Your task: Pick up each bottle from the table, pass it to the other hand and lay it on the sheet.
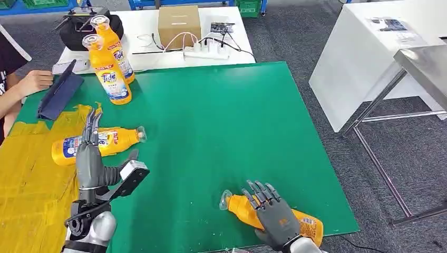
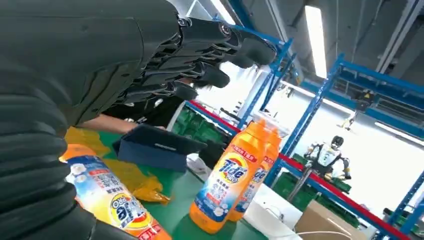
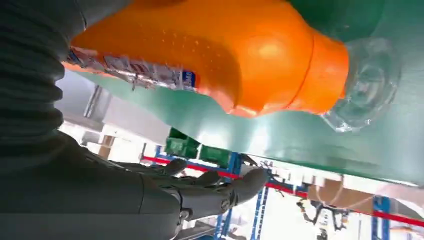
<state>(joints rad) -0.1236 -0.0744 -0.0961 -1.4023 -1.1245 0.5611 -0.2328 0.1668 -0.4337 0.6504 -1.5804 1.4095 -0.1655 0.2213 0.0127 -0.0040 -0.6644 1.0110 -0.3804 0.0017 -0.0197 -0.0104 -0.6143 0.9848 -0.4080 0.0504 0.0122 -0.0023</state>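
Two orange Tide bottles (image 1: 112, 71) stand upright at the back left of the green table (image 1: 221, 121); the left wrist view shows them too (image 2: 227, 182). A third bottle (image 1: 108, 142) lies on its side at the edge of the yellow sheet (image 1: 31, 179), cap toward the green. My left hand (image 1: 90, 155) is over it with straight fingers (image 2: 210, 55), holding nothing. A fourth bottle (image 1: 248, 210) lies near the front edge, clear cap to the left. My right hand (image 1: 274, 216) lies over its body with fingers spread and not closed; in the right wrist view the fingers (image 3: 210, 192) stretch out apart from the bottle (image 3: 210, 55).
A person's arm (image 1: 23, 87) rests at the table's left edge beside a dark blue folder (image 1: 59, 95). Behind stands a white table with a cardboard box (image 1: 179, 23), a power strip (image 1: 205, 51) and a black bag (image 1: 74, 31). Another white table (image 1: 369, 58) stands to the right.
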